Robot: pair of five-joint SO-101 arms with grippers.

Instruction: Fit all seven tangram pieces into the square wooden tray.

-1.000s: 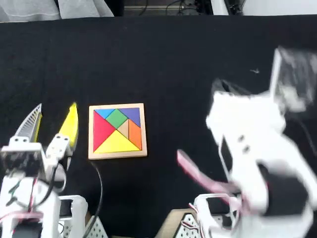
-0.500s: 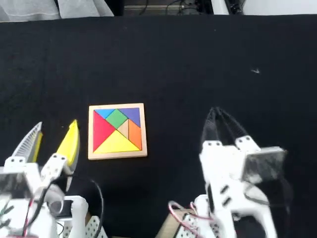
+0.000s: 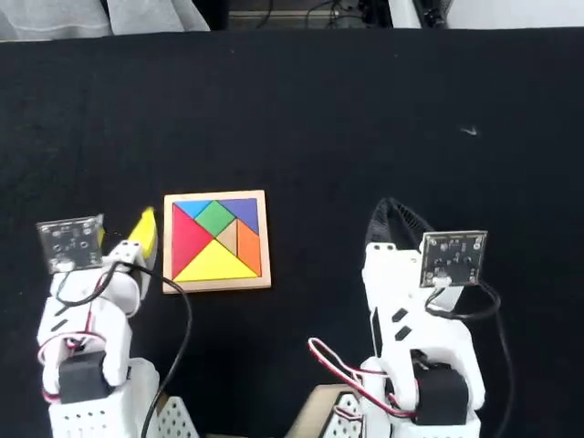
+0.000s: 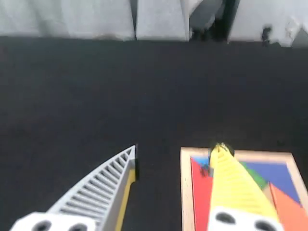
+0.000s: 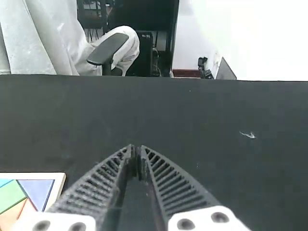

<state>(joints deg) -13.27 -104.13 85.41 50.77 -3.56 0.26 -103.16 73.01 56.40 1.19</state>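
The square wooden tray (image 3: 217,194) lies left of the table's middle. It holds a red triangle (image 3: 187,239), a yellow triangle (image 3: 217,265), a green square (image 3: 215,217), blue, purple, orange and tan pieces, packed flat with no gaps. My left gripper (image 4: 175,155) is open and holds nothing. Its yellow finger (image 3: 143,233) hangs over the tray's left rim (image 4: 185,192), and its grey finger (image 4: 120,178) is over the cloth. My right gripper (image 3: 391,208) is shut on nothing, right of the tray. From the right wrist, its joined tips (image 5: 136,150) hang over bare cloth beside the tray's corner (image 5: 58,178).
Black cloth covers the table. Both arm bases stand at the front edge, with a looping cable (image 3: 182,328) between them. A small white speck (image 3: 469,130) lies at the far right. A chair (image 5: 108,48) stands beyond the table's far edge.
Both arms have folded back toward their bases. The right arm swung down from a raised pose to rest right of the tray. The left gripper moved down beside the tray's left rim.
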